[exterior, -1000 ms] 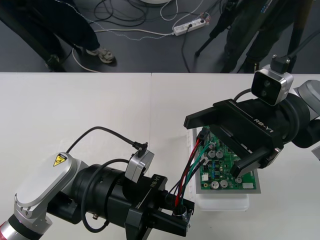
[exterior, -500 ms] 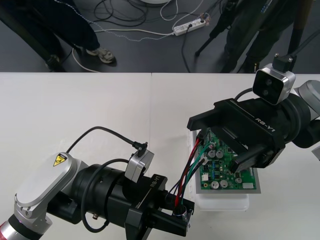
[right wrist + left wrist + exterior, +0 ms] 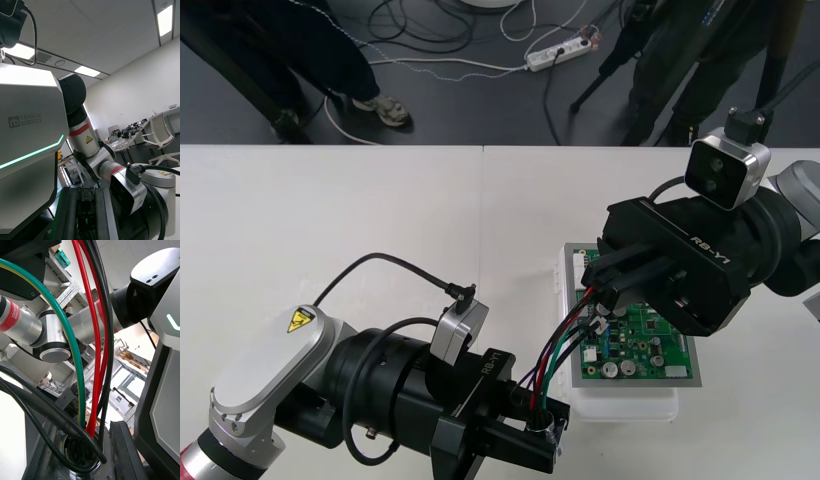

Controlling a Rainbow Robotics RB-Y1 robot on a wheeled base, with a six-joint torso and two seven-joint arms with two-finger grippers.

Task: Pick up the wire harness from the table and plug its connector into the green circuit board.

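Over the left edge of the green circuit board (image 3: pixel 642 335), the right claw (image 3: pixel 600 290) has just gone from wide open to nearly closed. Its black fingers now pinch the upper end of the wire harness (image 3: pixel 558 350), where the plug should be, though I cannot tell whether the plug is seated. To me that reads as taking hold for the insertion. Red, green and black wires run down past the white base (image 3: pixel 625 403) to the left claw (image 3: pixel 542 432), which is clamped on the round metal socket (image 3: pixel 80 450) well above the counter (image 3: pixel 330 220).
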